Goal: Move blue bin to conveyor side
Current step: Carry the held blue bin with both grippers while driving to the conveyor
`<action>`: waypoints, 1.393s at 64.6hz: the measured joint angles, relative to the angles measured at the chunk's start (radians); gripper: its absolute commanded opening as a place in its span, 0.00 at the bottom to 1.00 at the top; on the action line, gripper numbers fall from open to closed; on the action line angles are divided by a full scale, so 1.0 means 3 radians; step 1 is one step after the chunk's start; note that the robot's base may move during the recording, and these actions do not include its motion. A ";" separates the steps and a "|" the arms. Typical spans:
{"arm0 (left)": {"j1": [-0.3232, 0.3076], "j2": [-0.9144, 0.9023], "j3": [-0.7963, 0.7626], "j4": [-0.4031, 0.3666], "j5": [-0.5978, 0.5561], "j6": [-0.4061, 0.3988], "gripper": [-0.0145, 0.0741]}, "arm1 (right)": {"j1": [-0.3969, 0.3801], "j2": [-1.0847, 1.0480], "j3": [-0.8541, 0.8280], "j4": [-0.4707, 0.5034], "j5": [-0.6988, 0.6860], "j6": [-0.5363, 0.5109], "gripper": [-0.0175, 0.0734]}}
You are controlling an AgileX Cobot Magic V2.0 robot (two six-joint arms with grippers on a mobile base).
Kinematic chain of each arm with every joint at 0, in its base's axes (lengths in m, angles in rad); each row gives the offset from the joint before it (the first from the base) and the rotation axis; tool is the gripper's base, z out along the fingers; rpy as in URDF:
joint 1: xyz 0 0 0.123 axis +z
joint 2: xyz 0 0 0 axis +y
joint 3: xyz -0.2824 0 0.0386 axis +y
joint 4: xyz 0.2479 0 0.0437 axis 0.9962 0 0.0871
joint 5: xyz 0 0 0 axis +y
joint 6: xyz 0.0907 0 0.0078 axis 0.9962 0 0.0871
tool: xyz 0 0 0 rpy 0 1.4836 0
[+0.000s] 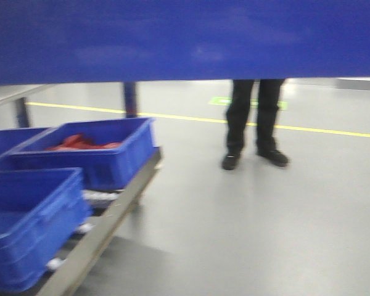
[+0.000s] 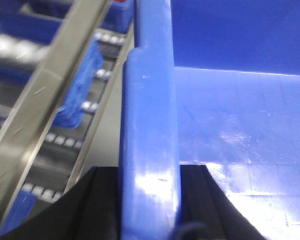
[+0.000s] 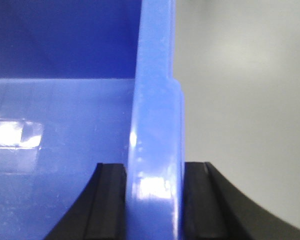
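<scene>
left tool [image 2: 150, 200] | clamps blue bin [image 2: 240, 125] rim | right tool [image 3: 154, 200] | clamps opposite rim

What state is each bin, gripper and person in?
blue bin: held up, clamped on two walls, visible interior bare.
left gripper: fingers shut on the blue bin's wall.
right gripper: fingers shut on the blue bin's wall.
far rack bin: resting, holding red items.
near rack bin: resting.
person: standing.

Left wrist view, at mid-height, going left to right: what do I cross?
Slanted steel rail → another blue crate behind it → upright rim of the blue bin, clamped lower down by the left gripper → the bin's glossy inner floor.
</scene>
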 measured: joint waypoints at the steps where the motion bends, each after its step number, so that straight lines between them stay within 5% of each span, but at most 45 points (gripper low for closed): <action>1: 0.0000 0.0000 0.0000 0.0006 -0.0003 0.0000 0.14 | 0.0000 0.0000 0.0000 0.0000 0.0000 0.0000 0.10; 90: 0.0000 0.0000 0.0000 0.0034 -0.0020 -0.0006 0.14 | 0.0000 0.0000 0.0007 0.0007 -0.0006 0.0000 0.10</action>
